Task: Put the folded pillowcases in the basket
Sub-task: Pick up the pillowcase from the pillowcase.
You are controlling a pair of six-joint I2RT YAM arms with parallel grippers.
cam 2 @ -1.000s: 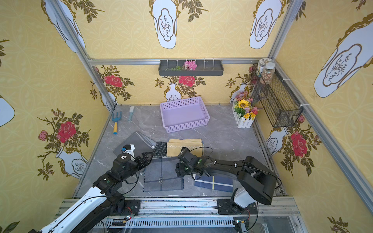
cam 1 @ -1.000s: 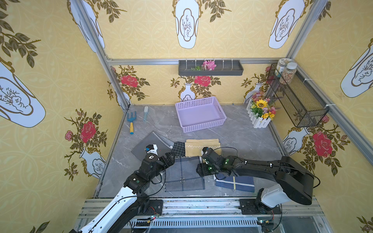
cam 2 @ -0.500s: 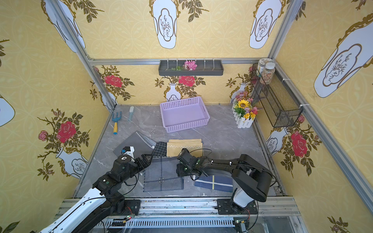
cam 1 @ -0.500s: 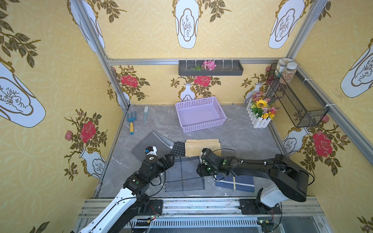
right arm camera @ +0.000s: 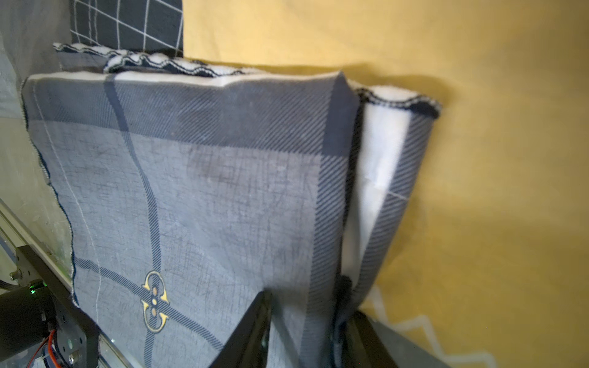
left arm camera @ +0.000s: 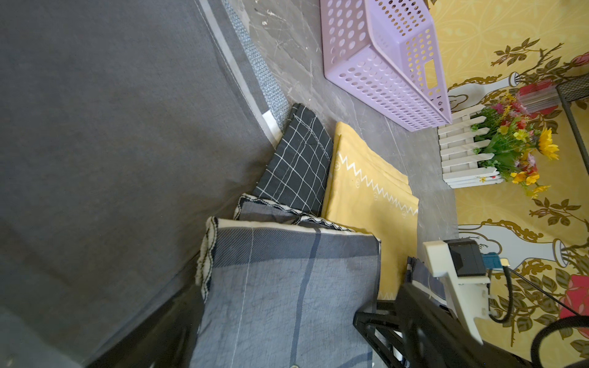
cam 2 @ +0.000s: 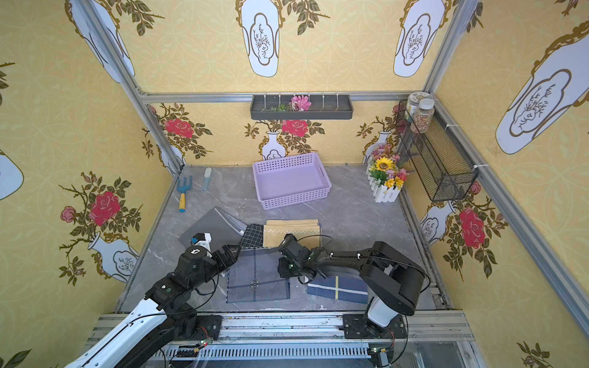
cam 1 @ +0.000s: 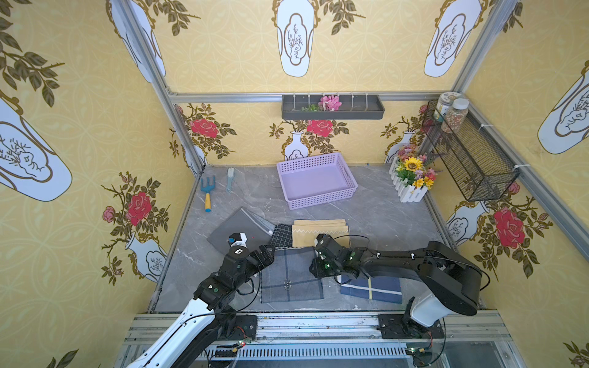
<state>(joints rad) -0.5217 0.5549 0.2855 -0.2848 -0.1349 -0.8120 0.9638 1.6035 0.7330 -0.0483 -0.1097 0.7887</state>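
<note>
Grey marbled surface (cam 1: 376, 216) enclosed by yellow floral-papered walls (cam 1: 223, 47). The folded pillowcase (cam 1: 291, 277), grey-blue plaid, lies flat near the front edge, centre. The basket (cam 1: 318, 199) stands near the far edge, well apart. Left gripper (cam 1: 267, 254): fingers spread at the pillowcase's far left corner. Right gripper (right arm camera: 306, 318): fingers bracket its raised right edge; whether they clamp it cannot be told.

The basket (cam 1: 322, 198) sits at the rear; the plaid pillowcase (cam 1: 291, 275) lies in front of it, with a zigzag-trimmed cloth (cam 1: 320, 231) between them; a striped cloth (cam 1: 371, 286) lies to the pillowcase's right.
</note>
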